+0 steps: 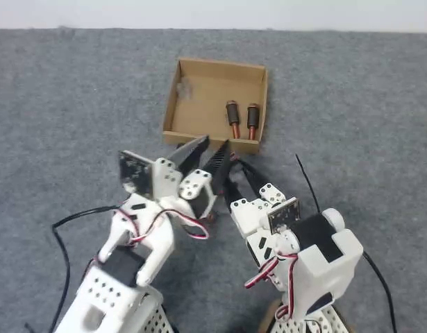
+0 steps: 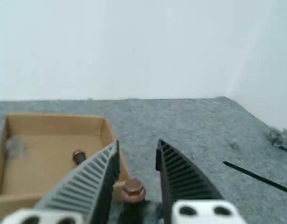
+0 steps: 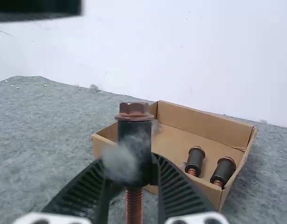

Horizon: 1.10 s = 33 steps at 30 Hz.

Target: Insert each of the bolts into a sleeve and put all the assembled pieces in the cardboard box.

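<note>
The right gripper point(image 3: 131, 163) is clamped on a black sleeve point(image 3: 134, 144), held upright with a copper bolt point(image 3: 134, 110) through it, head on top and thread showing below, just in front of the cardboard box point(image 3: 206, 125). The left gripper point(image 2: 137, 144) has its jaws apart above that bolt's head, apparently not touching it. In the box, on the grey table point(image 1: 352, 90), a first assembled piece point(image 1: 232, 118) and a second assembled piece point(image 1: 253, 122) lie side by side near its right wall

Matt cardboard box point(image 1: 199, 90), coppery metal bolt point(image 3: 134, 110), rough grey carpet point(image 1: 74, 104).
</note>
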### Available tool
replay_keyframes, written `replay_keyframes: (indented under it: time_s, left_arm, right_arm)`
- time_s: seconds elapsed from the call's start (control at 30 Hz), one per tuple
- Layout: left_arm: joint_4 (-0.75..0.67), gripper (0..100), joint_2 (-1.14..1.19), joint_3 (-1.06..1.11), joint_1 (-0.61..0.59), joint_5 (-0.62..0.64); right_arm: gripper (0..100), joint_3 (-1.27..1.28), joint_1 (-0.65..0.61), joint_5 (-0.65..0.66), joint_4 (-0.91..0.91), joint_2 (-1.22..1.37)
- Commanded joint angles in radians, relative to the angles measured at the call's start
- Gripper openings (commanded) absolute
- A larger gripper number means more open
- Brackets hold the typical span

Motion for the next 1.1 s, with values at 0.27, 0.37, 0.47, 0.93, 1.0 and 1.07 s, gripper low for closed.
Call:
replay_keyframes:
  time_s: [0.27, 0.37, 0.47, 0.93, 1.0, 1.07]
  left_arm:
    - [0.232, 12, -0.31, -0.073, -0.319, 0.009]
    - [0.307, 12, -0.374, -0.073, -0.361, 0.008]
    - [0.379, 12, -0.443, -0.073, -0.416, 0.008]
    - [0.634, 12, -0.463, -0.076, -0.643, -0.049]
    - [0.631, 12, -0.463, -0.019, -0.643, -0.097]
    - [0.631, 12, -0.463, 0.035, -0.643, -0.112]
  right_arm:
    - [0.6, 0.028, 0.018, 0.018, -0.024, -0.054]
    - [0.6, 0.028, 0.035, 0.015, -0.024, -0.054]
    - [0.6, 0.023, 0.048, 0.012, -0.024, -0.054]
    - [0.6, 0.028, 0.047, 0.012, -0.024, -0.054]
    - [0.6, 0.028, 0.048, 0.015, -0.024, -0.054]
    - [0.6, 0.028, 0.048, 0.015, -0.024, -0.054]
